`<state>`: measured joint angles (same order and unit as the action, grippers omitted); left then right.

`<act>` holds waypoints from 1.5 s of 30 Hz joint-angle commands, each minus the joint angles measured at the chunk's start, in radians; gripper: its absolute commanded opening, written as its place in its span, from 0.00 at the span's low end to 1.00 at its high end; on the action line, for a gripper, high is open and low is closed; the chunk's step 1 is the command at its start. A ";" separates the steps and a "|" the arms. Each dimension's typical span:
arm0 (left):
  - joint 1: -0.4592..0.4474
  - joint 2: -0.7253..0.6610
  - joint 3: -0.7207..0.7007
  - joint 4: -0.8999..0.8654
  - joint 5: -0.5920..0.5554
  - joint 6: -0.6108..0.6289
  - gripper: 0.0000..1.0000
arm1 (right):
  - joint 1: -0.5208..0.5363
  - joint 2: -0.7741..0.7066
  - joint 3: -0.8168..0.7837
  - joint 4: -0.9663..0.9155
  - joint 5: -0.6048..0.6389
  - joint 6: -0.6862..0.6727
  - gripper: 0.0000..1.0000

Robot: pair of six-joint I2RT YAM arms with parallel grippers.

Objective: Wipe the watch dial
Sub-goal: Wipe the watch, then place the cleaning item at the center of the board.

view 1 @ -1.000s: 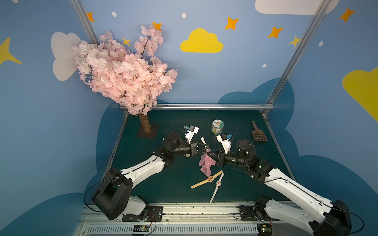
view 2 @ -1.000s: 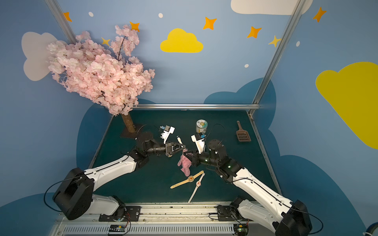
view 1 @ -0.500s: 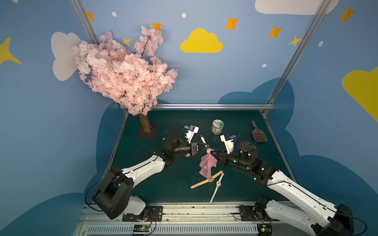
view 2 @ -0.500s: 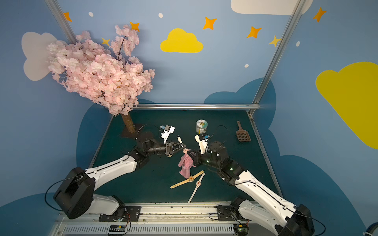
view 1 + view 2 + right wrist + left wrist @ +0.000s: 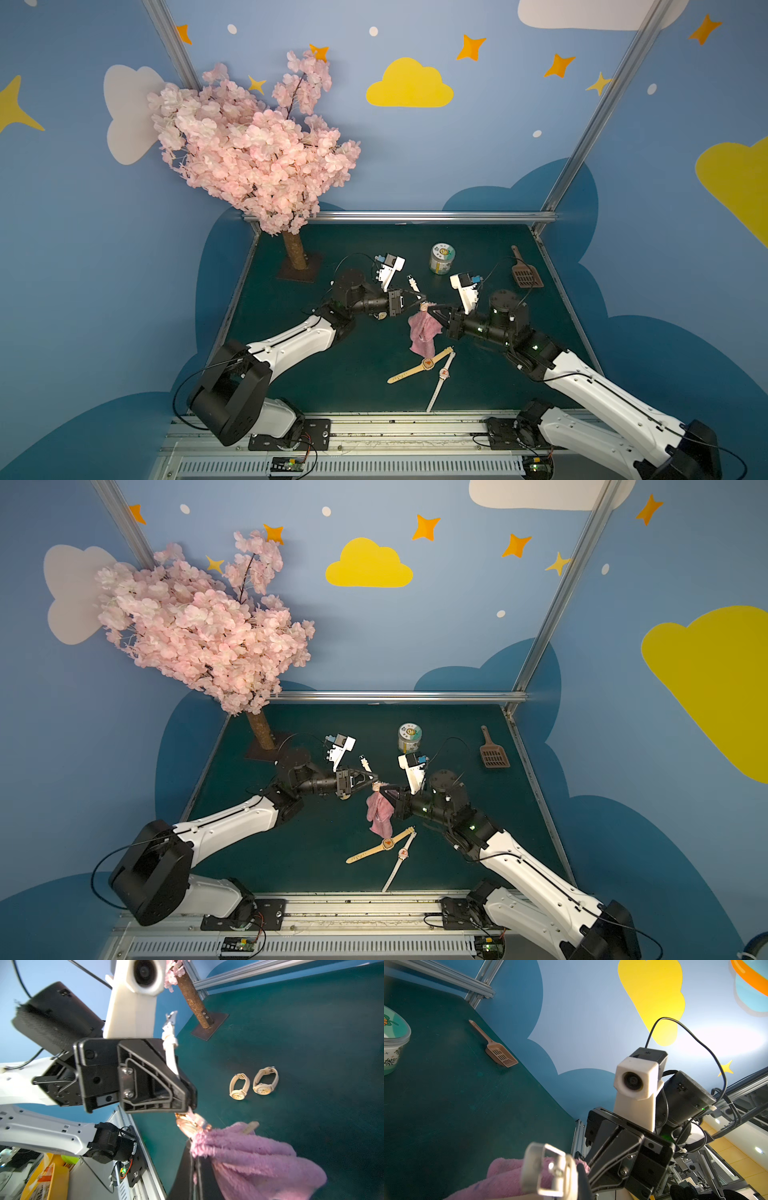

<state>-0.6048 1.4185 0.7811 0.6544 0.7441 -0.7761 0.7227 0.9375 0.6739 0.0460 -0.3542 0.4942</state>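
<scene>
My left gripper (image 5: 422, 298) (image 5: 374, 778) is shut on a white-strapped watch, held above the green table. The strap's buckle end (image 5: 412, 282) (image 5: 548, 1169) sticks out past the fingers. Its rose-gold watch dial (image 5: 191, 1124) (image 5: 424, 307) sits just beyond the left fingertips. My right gripper (image 5: 432, 309) (image 5: 384, 789) (image 5: 196, 1153) is shut on a pink cloth (image 5: 422, 332) (image 5: 380, 812) (image 5: 259, 1157). The cloth's pinched top touches the dial and the rest hangs down. In the left wrist view the cloth (image 5: 508, 1178) lies behind the buckle.
Two watches lie flat near the front, one tan-strapped (image 5: 427, 364) and one white-strapped (image 5: 444, 372). Two looped watches (image 5: 239, 1086) (image 5: 266, 1080) stand on the table under the left gripper. A jar (image 5: 441, 258), a brown scoop (image 5: 525, 274) and a blossom tree (image 5: 253, 158) stand at the back.
My right gripper has moved slightly right, away from the left gripper, with the cloth, whose top was already at the dial. The left gripper has barely moved.
</scene>
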 commanded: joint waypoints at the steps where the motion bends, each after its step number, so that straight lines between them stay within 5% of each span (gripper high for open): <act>1: -0.006 -0.005 -0.011 0.027 0.024 -0.006 0.03 | 0.007 0.014 0.004 0.129 -0.087 0.007 0.00; 13: -0.007 -0.016 -0.019 0.028 0.023 -0.005 0.03 | 0.005 -0.009 0.047 -0.094 0.210 0.012 0.00; 27: -0.005 0.008 0.006 0.033 0.029 -0.002 0.03 | 0.006 0.079 0.089 0.049 -0.105 -0.035 0.00; 35: 0.003 0.028 0.030 0.037 0.034 -0.003 0.03 | -0.004 0.116 0.196 -0.273 0.199 -0.091 0.00; 45: 0.028 0.034 0.021 0.063 0.049 -0.022 0.03 | -0.132 0.015 0.112 -0.324 0.286 -0.022 0.00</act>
<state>-0.5873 1.4517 0.7837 0.6781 0.7601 -0.7933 0.6289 0.9977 0.7986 -0.2398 -0.1291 0.4538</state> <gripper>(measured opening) 0.053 0.047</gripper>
